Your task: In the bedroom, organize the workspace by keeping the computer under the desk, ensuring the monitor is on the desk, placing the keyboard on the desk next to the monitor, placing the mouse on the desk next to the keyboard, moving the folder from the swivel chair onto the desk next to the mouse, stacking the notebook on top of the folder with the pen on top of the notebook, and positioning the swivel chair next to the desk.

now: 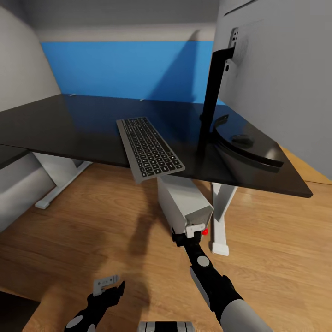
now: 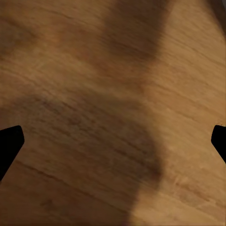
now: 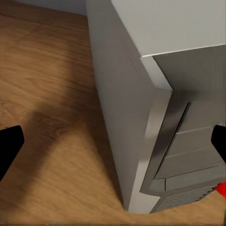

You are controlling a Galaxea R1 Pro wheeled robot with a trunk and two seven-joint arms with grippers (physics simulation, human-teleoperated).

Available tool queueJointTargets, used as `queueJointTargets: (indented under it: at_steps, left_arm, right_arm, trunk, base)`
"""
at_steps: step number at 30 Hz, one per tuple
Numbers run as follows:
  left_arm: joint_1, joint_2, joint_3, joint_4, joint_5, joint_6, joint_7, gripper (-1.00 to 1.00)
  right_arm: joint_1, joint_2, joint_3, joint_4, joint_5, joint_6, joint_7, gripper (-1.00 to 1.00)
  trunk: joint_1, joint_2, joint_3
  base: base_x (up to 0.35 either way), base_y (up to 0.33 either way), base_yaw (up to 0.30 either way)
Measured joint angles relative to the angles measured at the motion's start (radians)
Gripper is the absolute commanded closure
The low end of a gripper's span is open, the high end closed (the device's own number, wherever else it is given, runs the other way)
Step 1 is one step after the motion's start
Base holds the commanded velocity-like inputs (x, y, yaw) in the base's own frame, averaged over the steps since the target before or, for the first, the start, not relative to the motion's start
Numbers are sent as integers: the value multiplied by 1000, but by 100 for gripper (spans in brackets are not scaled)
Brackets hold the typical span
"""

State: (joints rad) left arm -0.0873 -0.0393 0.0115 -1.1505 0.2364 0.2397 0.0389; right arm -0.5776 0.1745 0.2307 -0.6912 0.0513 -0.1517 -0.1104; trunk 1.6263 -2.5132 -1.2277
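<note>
Wooden floor under black glossy counter: grey keyboard overhangs its edge beside black-stand monitor. Grey computer tower sits partly beneath. Right fingers spread beside tower; left fingers spread, empty. Mouse, folder, notebook, pen, chair remain.

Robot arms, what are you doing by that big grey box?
The right gripper is open at the front corner of the grey computer tower, which stands on the wooden floor, partly under the black desk. The dark flat keyboard hangs over the desk's edge beside the monitor. The left gripper hangs open above the floor.
</note>
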Motion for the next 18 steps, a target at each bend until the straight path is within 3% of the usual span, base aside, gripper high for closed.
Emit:
queueJointTargets:
  at_steps: [18]
  left_arm:
    - [0,0,0,-2,0,0,0,-100]
  right_arm:
    - [0,0,0,0,0,0,0,-100]
  trunk:
    - [7,-4,-62]
  base:
    - [0,0,0]
